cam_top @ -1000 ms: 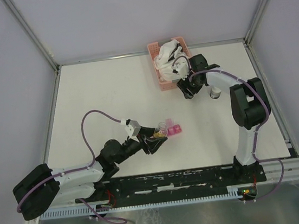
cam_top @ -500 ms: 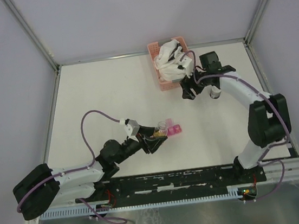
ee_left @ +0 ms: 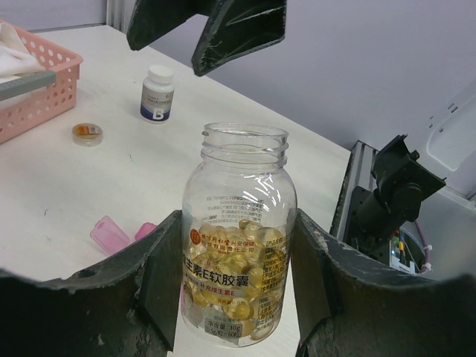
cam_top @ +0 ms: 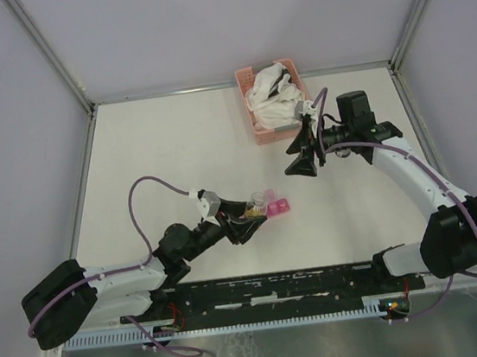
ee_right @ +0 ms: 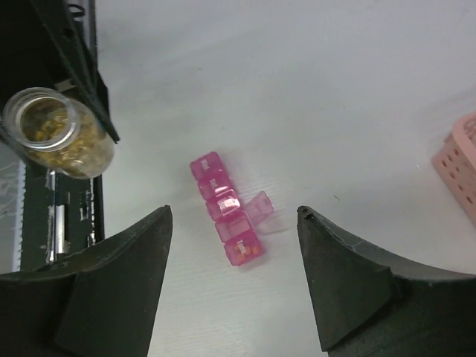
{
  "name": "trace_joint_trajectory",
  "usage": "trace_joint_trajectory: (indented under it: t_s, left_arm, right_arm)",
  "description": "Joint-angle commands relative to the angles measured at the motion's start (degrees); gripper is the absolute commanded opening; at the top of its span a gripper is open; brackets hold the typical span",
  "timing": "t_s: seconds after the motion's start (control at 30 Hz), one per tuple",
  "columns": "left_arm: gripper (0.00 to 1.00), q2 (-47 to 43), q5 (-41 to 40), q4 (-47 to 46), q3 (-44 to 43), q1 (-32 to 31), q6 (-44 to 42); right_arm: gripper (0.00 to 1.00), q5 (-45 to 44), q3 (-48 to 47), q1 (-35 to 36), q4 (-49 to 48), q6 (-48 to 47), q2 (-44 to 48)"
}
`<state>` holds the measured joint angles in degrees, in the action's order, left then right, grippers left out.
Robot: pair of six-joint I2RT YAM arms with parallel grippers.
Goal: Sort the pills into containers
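Capsules point(ee_left: 239, 256), amber, fill the lower half of an uncapped clear jar point(ee_left: 239, 186) clenched in the left end effector point(ee_left: 238, 297). The jar label reads in part "E软胶囊". Magenta pill organiser point(ee_right: 225, 210) lies on the bench point(ee_left: 111, 171) just beside the jar mouth, one lid raised. Right end effector point(cam_top: 300, 158) hangs released, grasping nothing. White-capped bottle point(ee_left: 157, 93) is marked "B".

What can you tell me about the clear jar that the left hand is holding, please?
The clear jar is round, with a threaded neck and no cap on, so its mouth is open. Yellow-amber softgel pills fill roughly its lower half, behind printed lettering. The left hand clamps it at the body between both fingers, close beside the pink pill box without touching it.
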<state>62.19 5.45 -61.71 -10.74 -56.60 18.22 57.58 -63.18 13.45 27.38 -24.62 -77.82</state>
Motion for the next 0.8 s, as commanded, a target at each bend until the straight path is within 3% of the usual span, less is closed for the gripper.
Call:
trace_joint_trajectory:
  t_s: [0.0, 0.13, 0.37, 0.77]
  left_arm:
    - [0.03, -1.7, -0.27, -4.93, 1.18, 0.17, -1.06]
    - [0.03, -2.49, -1.1, -6.58, 1.1, 0.15, -0.85]
    - [0.03, 0.83, -2.98, -15.23, 2.11, 0.31, 2.84]
    - [0.03, -1.37, 4.4, -11.51, 1.37, 2.79, 1.62]
  right_arm:
    - [0.77, 13.8, 1.39, -0.05, -0.93, -2.97, 3.94]
    - [0.78, 14.44, 1.09, 0.17, 6.63, -12.2, 3.41]
    - [0.78, 10.99, 3.17, 0.34, 3.86, -10.1, 3.54]
    - [0.78, 10.69, 1.26, 0.33, 12.26, -19.34, 2.2]
